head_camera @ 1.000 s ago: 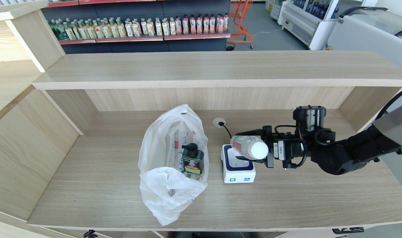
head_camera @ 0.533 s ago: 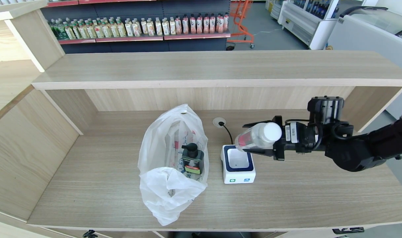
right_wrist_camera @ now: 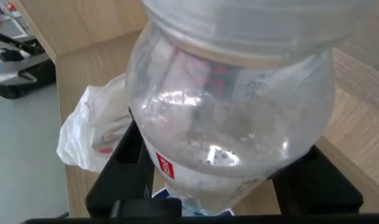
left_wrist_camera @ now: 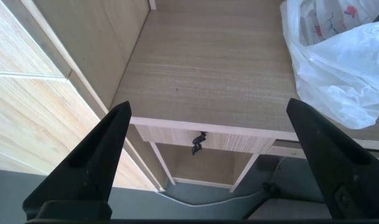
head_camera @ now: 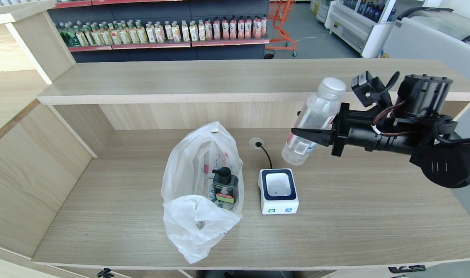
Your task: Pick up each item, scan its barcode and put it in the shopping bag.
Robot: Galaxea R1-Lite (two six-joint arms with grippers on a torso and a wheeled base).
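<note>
Pinching a clear plastic water bottle with white cap (head_camera: pixel 316 112) in my right jaws, tilted, cap up. The white scanner with dark-blue rim (head_camera: pixel 278 191) sits on the tabletop (head_camera: pixel 354 208) below them, with the white plastic shopping bag (head_camera: pixel 188 216) beyond it. Left jaws spread.

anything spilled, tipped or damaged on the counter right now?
Nothing stands out. The right gripper holds the capped water bottle tilted above the counter, no spill. The scanner sits flat; the dark pump bottle sits in the open shopping bag.
</note>
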